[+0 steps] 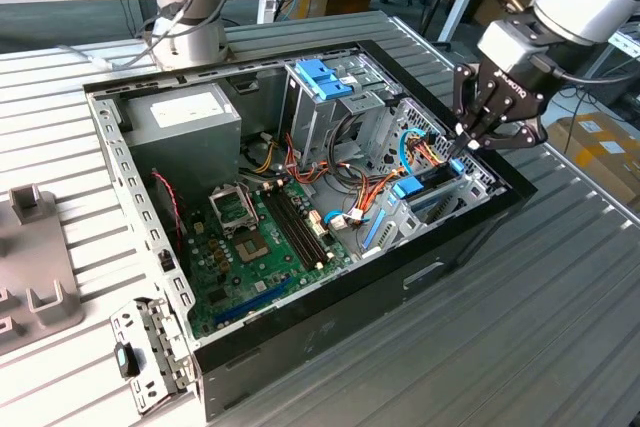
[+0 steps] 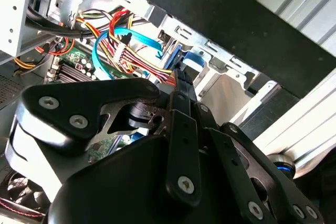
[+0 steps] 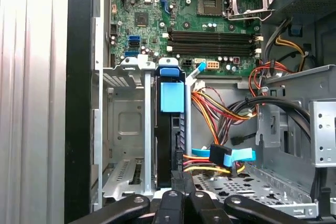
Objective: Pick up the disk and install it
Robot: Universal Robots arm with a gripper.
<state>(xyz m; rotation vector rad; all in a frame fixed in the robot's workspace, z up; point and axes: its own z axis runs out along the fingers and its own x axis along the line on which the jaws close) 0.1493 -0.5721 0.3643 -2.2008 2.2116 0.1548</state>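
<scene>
The disk (image 1: 428,185), dark with blue rails and a blue tab, stands on edge in the drive bay at the front corner of the open computer case (image 1: 470,227), on the exterior view's right. In the first wrist view the disk (image 3: 164,145) sits between the bay's metal walls, its blue tab facing the motherboard. My gripper (image 1: 462,143) hangs right over the disk's end opposite the tab. Its fingers are shut together, and their tips (image 3: 181,182) meet the disk's near end. In the second wrist view my gripper (image 2: 181,80) points down among the cables.
A tall metal drive cage with a blue handle (image 1: 325,77) stands behind the bay. Orange, yellow and blue cables (image 3: 220,153) run close beside the disk. The motherboard (image 1: 260,237) and power supply (image 1: 185,117) take up the case's left. Another arm's base (image 1: 190,7) stands behind.
</scene>
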